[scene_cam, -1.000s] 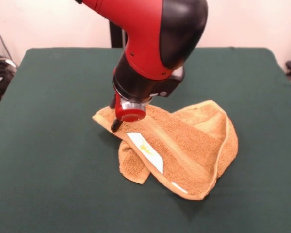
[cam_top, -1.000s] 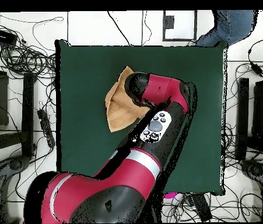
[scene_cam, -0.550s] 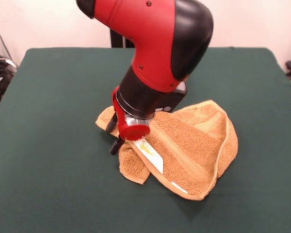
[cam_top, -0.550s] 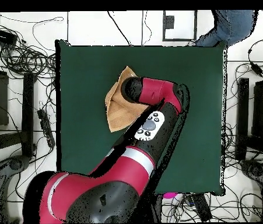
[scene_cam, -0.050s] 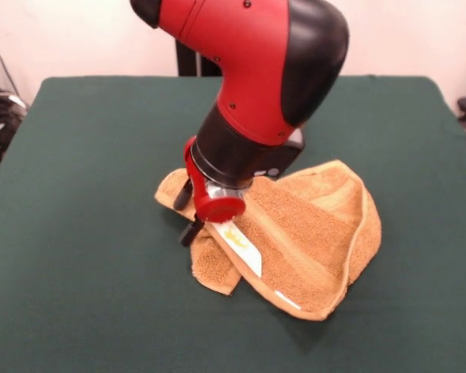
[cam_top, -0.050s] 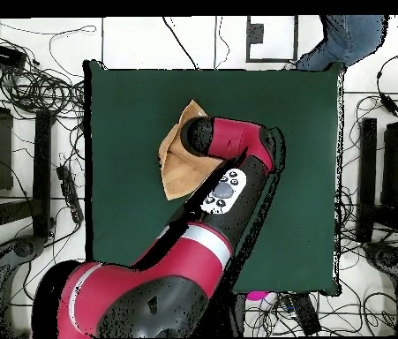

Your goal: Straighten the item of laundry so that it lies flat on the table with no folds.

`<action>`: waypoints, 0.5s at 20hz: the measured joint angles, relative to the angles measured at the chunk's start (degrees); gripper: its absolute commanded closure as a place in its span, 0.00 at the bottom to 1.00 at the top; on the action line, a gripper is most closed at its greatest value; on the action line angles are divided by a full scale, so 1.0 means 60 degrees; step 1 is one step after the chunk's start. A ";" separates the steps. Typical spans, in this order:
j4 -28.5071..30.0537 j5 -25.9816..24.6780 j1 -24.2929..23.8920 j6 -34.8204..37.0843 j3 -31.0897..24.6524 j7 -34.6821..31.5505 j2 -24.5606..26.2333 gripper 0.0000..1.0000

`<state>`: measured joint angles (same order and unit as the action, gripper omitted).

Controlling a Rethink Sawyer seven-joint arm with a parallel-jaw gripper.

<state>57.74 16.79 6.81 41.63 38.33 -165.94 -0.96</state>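
Observation:
The item of laundry (scene_cam, -0.050s: 311, 225) is an orange-tan towel, folded over itself in a rumpled heap on the table (scene_cam, -0.050s: 78, 155), with a white label (scene_cam, -0.050s: 241, 242) facing up. A folded flap pokes out at its near left. My gripper (scene_cam, -0.050s: 187, 213) is low over the towel's left edge. Its two dark fingertips (scene_cam, -0.050s: 191, 231) stand apart, one over the towel's left corner and one beside the flap. I see nothing pinched between them. In the overhead view the arm (cam_top, -0.050s: 237, 150) covers the gripper and part of the towel (cam_top, -0.050s: 176, 163).
The green table (cam_top, -0.050s: 299, 177) reaches well beyond the towel on every side. A person's legs (cam_top, -0.050s: 343, 40) show past the table's far edge in the overhead view. Cables and equipment (cam_top, -0.050s: 34, 88) lie on the floor around the table.
The arm has swung a little towards the towel's near left edge and the wrist has turned. Two fingertips now show clearly where one was partly hidden before. The towel has barely moved.

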 measured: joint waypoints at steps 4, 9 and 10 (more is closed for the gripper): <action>0.0132 -0.0002 -0.0001 0.0528 0.0001 0.0000 -0.0260 0.00; 0.0193 -0.0002 -0.0040 0.0937 0.0002 0.0000 -0.0536 0.00; 0.0196 -0.0002 -0.0054 0.0972 0.0002 0.0000 -0.0570 0.00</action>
<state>58.91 16.77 6.49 47.46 38.35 -165.94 -4.37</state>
